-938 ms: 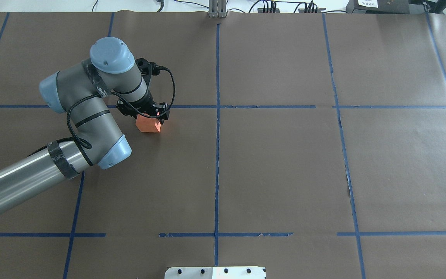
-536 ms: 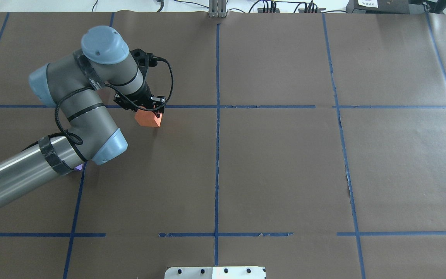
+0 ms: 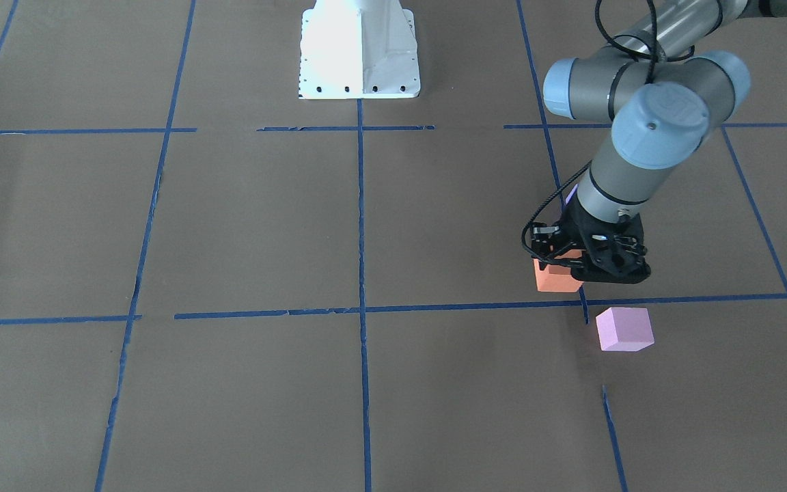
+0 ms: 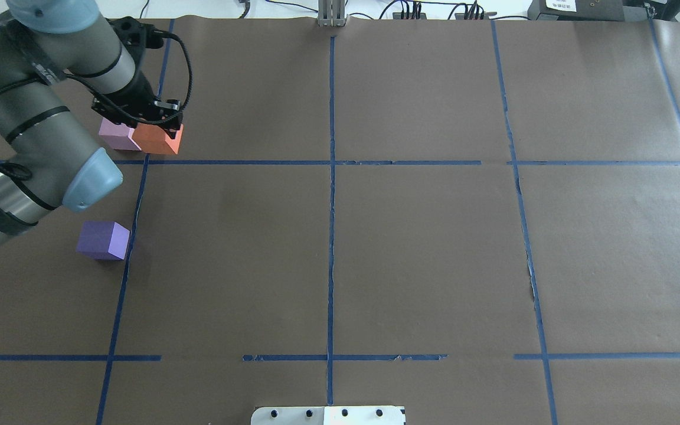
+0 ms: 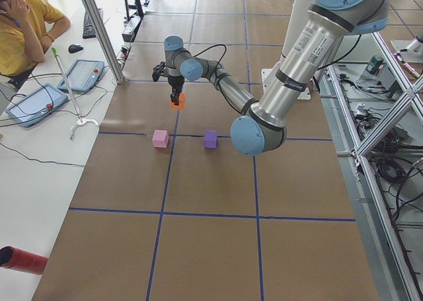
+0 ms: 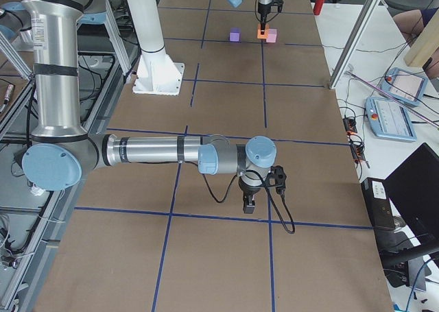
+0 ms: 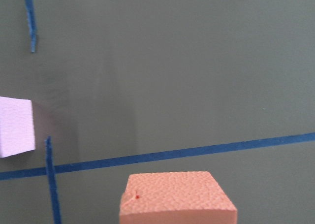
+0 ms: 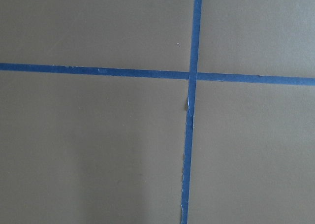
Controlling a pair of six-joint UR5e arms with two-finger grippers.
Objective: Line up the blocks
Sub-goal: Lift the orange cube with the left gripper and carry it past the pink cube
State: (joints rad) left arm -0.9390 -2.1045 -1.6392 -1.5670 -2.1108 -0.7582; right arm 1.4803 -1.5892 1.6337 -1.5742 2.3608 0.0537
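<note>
My left gripper [image 4: 157,125] is shut on the orange block [image 4: 160,139] and holds it above the table, at the far left. It also shows in the front view [image 3: 574,263] with the orange block [image 3: 552,277]. In the overhead view the pale pink block [image 4: 117,136] lies just left of the orange one. The dark purple block [image 4: 104,240] lies nearer the robot. In the left wrist view the orange block [image 7: 177,199] fills the bottom and the pink block [image 7: 15,128] is at the left edge. My right gripper [image 6: 250,204] hangs over bare table; I cannot tell its state.
Brown paper with blue tape lines [image 4: 331,177] covers the table. The white robot base [image 3: 359,48] stands at the near middle edge. An operator [image 5: 20,30] sits beyond the far edge beside tablets [image 5: 30,102].
My left arm has carried the orange block left and away from the robot, to beside the pink block. The pink and purple blocks have come out from under the arm.
</note>
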